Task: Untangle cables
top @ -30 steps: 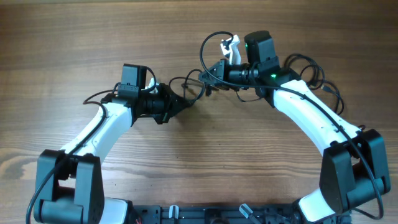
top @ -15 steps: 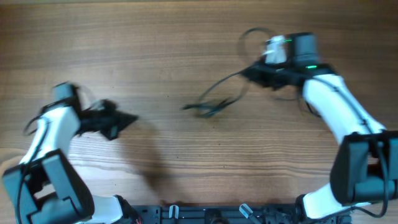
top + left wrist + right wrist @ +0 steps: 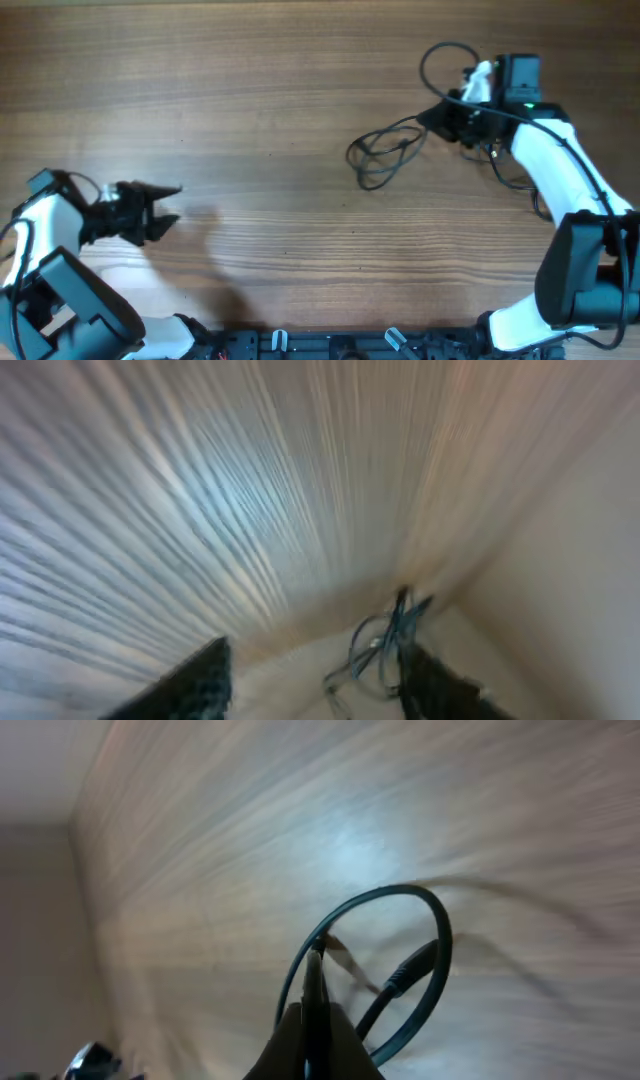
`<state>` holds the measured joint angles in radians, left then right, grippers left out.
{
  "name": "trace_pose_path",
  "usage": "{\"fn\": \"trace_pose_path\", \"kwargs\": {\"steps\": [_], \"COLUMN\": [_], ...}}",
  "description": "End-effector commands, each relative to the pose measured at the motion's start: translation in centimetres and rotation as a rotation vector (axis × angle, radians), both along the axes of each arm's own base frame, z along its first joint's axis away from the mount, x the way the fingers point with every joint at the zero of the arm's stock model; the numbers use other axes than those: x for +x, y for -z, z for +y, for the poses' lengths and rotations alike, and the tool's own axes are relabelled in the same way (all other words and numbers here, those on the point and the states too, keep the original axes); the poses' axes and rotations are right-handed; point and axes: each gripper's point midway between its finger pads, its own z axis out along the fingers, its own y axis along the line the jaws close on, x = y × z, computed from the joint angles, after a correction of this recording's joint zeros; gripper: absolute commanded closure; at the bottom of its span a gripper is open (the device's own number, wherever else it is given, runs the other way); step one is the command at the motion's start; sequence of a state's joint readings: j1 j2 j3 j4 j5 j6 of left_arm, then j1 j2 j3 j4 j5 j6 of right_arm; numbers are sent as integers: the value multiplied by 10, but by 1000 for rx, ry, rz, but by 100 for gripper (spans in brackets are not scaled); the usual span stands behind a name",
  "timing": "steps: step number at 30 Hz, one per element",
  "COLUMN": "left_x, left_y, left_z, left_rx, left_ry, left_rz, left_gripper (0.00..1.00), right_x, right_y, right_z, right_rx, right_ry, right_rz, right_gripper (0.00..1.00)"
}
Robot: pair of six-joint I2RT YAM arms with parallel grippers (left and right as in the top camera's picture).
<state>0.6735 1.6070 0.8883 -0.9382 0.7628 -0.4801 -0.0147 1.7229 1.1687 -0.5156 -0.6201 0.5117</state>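
A loose bundle of thin black cables [image 3: 383, 157] hangs above the wooden table right of centre, and one strand runs up to my right gripper [image 3: 430, 118]. That gripper is shut on a cable; a round loop [image 3: 446, 66] arches up beside it. In the right wrist view the fingers [image 3: 315, 1020] pinch the dark cable, and its loop [image 3: 437, 960] and a plug end curl beyond them. My left gripper [image 3: 168, 207] is far off at the table's left, open and holding nothing. Its blurred wrist view shows the cables [image 3: 385, 650] in the distance between the open fingers [image 3: 195, 682].
The right arm's own thicker black wires [image 3: 520, 178] trail beside its white link. A black rail [image 3: 330, 345] runs along the table's near edge. Bare wood [image 3: 260, 110] separates the two grippers.
My left arm has swung far to the left, away from the cables, and its gripper has opened. The right gripper has pulled rightward, dragging the cable bundle with it.
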Motion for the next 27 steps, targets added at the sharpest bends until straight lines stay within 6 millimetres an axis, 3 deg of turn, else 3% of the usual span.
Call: {"fn": "trace_pose_path", "kwargs": {"steps": [1, 8, 12, 17, 24, 27], "left_x": [8, 9, 9, 19, 26, 31], "left_y": [-7, -19, -22, -25, -28, -31], "left_z": [-47, -139, -178, -203, -219, -217], "left_rx": [-61, -158, -180, -186, -191, -201], "left_ry": [159, 412, 494, 518, 529, 522], "left_rz": [-50, -64, -67, -93, -120, -147], "left_gripper": [37, 30, 32, 40, 46, 47], "right_x": [-6, -11, -8, 2, 5, 12], "right_y": [-20, -46, -64, -74, -78, -75], "right_z": [56, 140, 166, 168, 170, 164], "right_rx": [84, 197, 262, 282, 308, 271], "right_ry": [-56, -112, -121, -92, -67, -28], "right_rz": [4, -37, -89, -136, -126, -150], "right_gripper": [96, 95, 96, 96, 96, 96]}}
